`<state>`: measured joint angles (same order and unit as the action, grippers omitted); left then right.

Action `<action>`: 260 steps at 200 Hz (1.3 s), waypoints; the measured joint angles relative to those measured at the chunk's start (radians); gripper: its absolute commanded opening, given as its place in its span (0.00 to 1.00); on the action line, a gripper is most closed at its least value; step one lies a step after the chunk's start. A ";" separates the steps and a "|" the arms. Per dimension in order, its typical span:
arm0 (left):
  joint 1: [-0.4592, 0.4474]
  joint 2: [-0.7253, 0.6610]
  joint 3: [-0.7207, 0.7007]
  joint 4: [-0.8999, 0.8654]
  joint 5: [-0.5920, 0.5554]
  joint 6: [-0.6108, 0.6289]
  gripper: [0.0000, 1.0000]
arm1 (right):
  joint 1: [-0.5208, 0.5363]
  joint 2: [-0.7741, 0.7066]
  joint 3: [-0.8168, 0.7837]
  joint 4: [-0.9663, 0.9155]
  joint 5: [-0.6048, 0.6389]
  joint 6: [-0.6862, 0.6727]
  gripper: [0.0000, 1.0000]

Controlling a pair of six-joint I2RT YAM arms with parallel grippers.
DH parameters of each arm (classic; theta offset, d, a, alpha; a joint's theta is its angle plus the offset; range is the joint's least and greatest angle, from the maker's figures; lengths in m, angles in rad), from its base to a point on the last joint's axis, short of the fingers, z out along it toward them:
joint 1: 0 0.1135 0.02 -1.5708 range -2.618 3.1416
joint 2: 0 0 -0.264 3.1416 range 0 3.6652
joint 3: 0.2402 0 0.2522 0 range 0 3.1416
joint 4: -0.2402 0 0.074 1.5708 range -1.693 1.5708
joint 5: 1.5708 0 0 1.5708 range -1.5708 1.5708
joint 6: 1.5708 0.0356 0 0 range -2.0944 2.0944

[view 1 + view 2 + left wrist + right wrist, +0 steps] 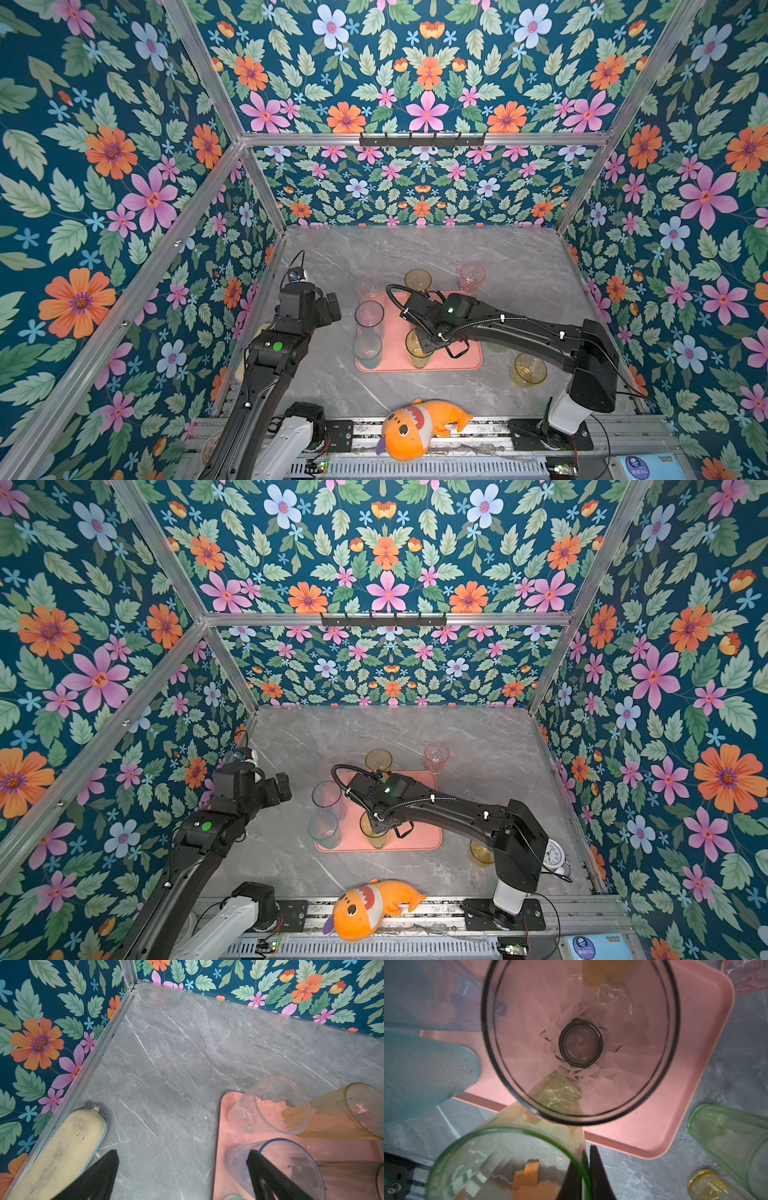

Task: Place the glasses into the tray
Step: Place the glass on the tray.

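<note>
A: What is seen left of the tray (467,359)?
B: The left gripper (182,1152) is held there, fingers spread wide, nothing caught between them.
A: And on the tray itself?
B: A blue-grey tumbler (369,318) and a teal tumbler (367,353) are stood along its left edge. A smoke-grey tumbler (581,1043) is stood upright near its middle. At its near edge, the rim of a green-rimmed tumbler (417,356) is pinched by the right gripper (586,1159), the wall caught between its closed fingers.
A: And right of the tray?
B: A short yellow tumbler (530,370) is set apart from it, upright.
</note>
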<state>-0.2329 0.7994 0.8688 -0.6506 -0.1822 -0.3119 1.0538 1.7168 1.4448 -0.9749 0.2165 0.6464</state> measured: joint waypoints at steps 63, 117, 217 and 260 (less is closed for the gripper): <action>0.000 -0.007 -0.002 0.000 0.000 0.000 0.99 | 0.000 0.012 0.013 -0.017 0.003 0.007 0.17; 0.000 -0.014 -0.004 0.000 0.000 0.000 0.99 | 0.001 0.006 0.015 -0.032 0.000 0.012 0.23; 0.000 -0.020 -0.009 0.000 0.000 0.000 0.99 | 0.001 -0.047 0.085 -0.071 -0.004 0.008 0.37; 0.000 -0.020 -0.008 -0.001 -0.001 0.000 0.99 | 0.001 -0.145 0.145 -0.077 0.000 -0.037 0.39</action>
<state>-0.2329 0.7795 0.8608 -0.6514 -0.1829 -0.3122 1.0546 1.5723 1.5894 -1.0515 0.2165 0.6090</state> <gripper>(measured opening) 0.993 0.384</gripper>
